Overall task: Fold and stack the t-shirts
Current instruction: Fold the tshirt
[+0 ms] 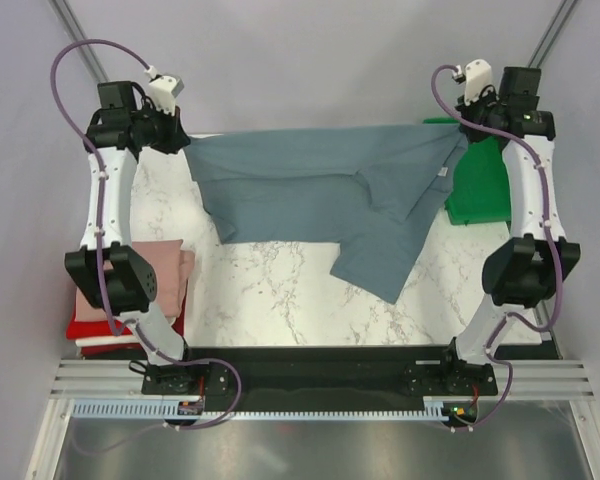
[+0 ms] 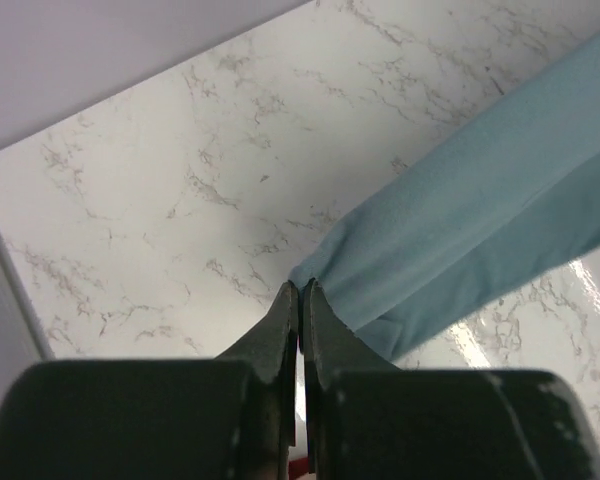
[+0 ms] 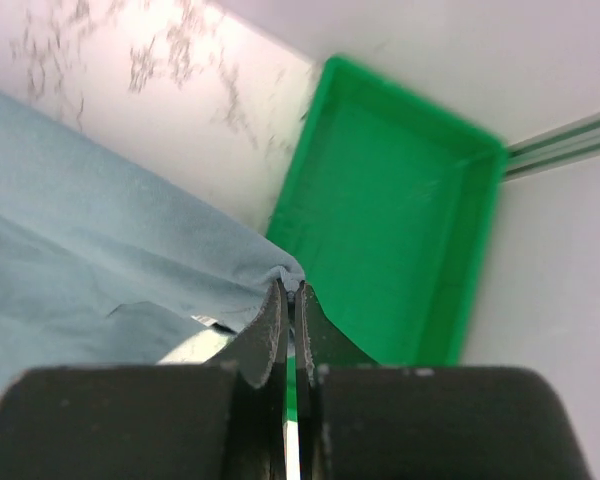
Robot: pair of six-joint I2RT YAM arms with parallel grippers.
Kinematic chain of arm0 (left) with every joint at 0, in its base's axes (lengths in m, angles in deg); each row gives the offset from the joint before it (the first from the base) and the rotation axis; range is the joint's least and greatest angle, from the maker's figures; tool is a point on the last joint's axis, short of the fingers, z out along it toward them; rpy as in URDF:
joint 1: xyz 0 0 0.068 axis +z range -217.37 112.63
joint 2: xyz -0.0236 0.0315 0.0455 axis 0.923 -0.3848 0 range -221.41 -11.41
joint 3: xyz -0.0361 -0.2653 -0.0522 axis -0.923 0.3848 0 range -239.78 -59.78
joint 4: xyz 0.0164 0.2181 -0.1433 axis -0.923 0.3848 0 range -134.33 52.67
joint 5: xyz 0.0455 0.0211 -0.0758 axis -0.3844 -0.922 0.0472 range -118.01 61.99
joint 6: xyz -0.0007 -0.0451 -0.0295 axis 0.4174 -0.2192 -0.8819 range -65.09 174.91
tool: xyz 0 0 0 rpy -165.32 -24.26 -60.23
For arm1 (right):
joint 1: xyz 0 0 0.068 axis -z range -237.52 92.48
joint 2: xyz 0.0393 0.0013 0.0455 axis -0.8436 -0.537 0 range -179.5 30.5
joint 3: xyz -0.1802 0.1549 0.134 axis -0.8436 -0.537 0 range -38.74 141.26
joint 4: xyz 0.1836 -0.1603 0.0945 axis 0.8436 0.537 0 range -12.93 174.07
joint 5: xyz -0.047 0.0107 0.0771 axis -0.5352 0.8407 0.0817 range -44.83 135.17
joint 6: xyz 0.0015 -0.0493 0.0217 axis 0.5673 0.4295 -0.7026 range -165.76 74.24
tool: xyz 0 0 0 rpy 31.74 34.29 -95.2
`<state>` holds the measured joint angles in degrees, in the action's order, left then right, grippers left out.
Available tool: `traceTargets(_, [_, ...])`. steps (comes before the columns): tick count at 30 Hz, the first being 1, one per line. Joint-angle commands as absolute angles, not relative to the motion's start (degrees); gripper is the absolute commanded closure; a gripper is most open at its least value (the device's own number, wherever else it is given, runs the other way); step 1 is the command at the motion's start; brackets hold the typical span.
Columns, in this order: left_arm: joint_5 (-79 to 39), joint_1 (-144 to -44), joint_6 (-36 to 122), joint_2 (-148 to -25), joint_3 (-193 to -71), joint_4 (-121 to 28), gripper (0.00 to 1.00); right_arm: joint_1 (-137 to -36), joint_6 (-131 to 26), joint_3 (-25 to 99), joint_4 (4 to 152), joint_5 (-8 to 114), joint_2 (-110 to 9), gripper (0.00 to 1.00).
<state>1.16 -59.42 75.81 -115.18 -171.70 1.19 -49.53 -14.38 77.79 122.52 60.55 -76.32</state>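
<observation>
The left end effector (image 1: 187,141) is pressed together on one corner of the large slate blue-grey short-sleeved cloth t-shirt (image 1: 310,185), over the far left of the white marble-patterned counter (image 1: 280,300). The left wrist view shows the cloth bunched to a point right at the closed black fingertips (image 2: 285,312).

The right end effector (image 1: 464,134) pinches the opposite corner at the far right. In the right wrist view, a small fold of blue-grey fabric sits between its shut fingertips (image 3: 272,310).

The shirt is stretched wide between the two end effectors along the far side of the counter. Its body trails toward the near side, and a rumpled flap reaches furthest right of centre. A small white label (image 1: 443,172) shows near the right-hand corner.

The green rectangular plastic tray (image 1: 477,195) sits at the far right edge, just beside and partly under that pinched corner.

At the near left, a folded dusty-pink t-shirt (image 1: 166,262) lies on a folded red t-shirt (image 1: 88,328), both partly hidden by the left arm and apart from the blue-grey shirt.
</observation>
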Motion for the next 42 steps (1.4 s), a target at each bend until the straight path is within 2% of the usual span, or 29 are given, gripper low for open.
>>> traceTargets(1, [1.53,-59.02,74.59,-105.73,-168.16,-0.21,0.98,-48.29,-12.89,75.35,118.56,61.34,-66.39,1.00])
traceTargets(13, [-3.48,-58.93,75.30,-72.36,-151.91,-1.71,0.98,-47.94,-8.58,57.86,117.15,58.80,-30.27,1.00])
traceTargets(21, [-5.42,-58.93,73.63,-57.47,-152.15,-0.39,0.98,-48.03,-10.07,59.78,118.47,55.81,-15.21,1.00])
traceTargets(26, [-6.39,-58.84,73.36,-57.99,-159.88,-0.21,0.98,-50.04,-11.21,68.47,117.95,53.88,-17.56,1.00])
traceTargets(30, [-6.12,-58.93,73.01,-64.39,-164.02,-1.08,0.98,-51.72,-8.50,71.83,116.19,53.52,-24.76,1.00])
traceTargets(35, [-0.35,-59.02,74.32,-69.94,-158.41,-2.32,0.98,-51.72,-5.42,62.09,110.39,57.81,-28.73,1.00])
traceTargets(39, [7.31,-59.19,74.77,-74.33,-146.75,-3.98,0.97,-51.72,-4.36,50.05,108.37,64.23,-31.45,1.00])
traceTargets(42, [7.94,-59.63,75.99,-79.07,-138.13,-6.62,0.98,-51.72,-3.48,39.16,106.17,68.37,-34.17,1.00])
